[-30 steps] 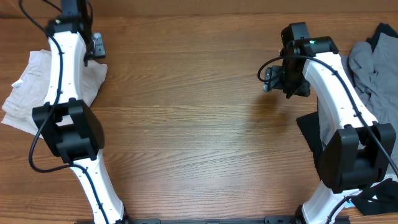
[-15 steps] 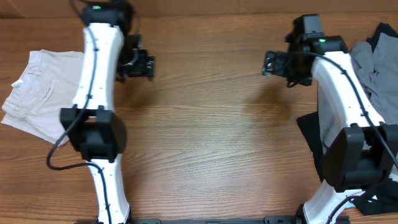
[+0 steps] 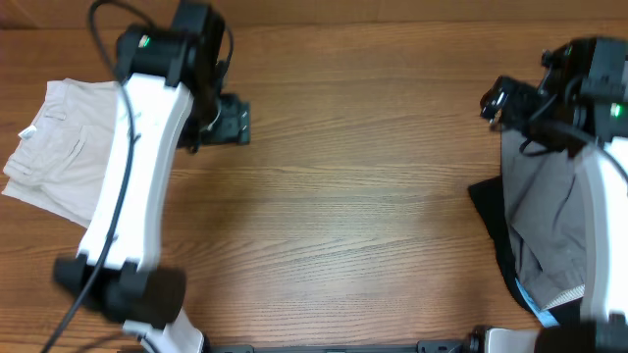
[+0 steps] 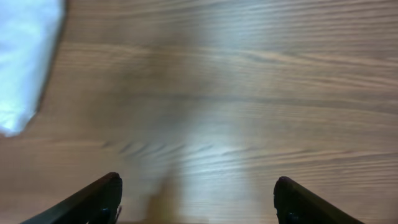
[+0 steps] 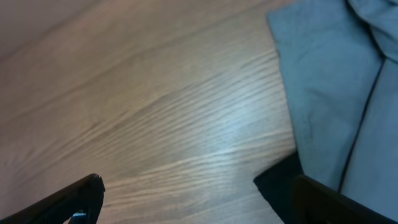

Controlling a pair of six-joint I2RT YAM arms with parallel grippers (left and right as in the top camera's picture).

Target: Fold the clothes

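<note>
Nearest the robot's side of the table point(image 3: 353, 206), on the right, a black garment point(image 3: 488, 211) lies flat with a grey garment point(image 3: 545, 206) spread loosely over it. Both are partly hidden under the right arm, and neither looks folded to us. The middle of the table, further out, is bare wood.

Beyond that, at the left edge, the beige shorts point(image 3: 59, 157) rest in a fairly compact, flattened shape with a small white tag point(image 3: 27, 132) showing at their outer side. We judge this piece done and set aside, though we cannot see every layer.

Farthest out, the left fingers point(image 3: 234, 120) hang just beside the shorts without touching them. The left wrist view shows them standing apart over bare wood with nothing between them, and only a pale corner of the shorts at the picture's edge. The right fingers point(image 3: 498, 98) are likewise spread wide and empty, poised near the far edge of the grey garment.

So we reckon one garment is folded and at least two are left, and the grey one on top looks the likely next pick.

We see no basket, bin or other container, so everything lies directly on the table.
</note>
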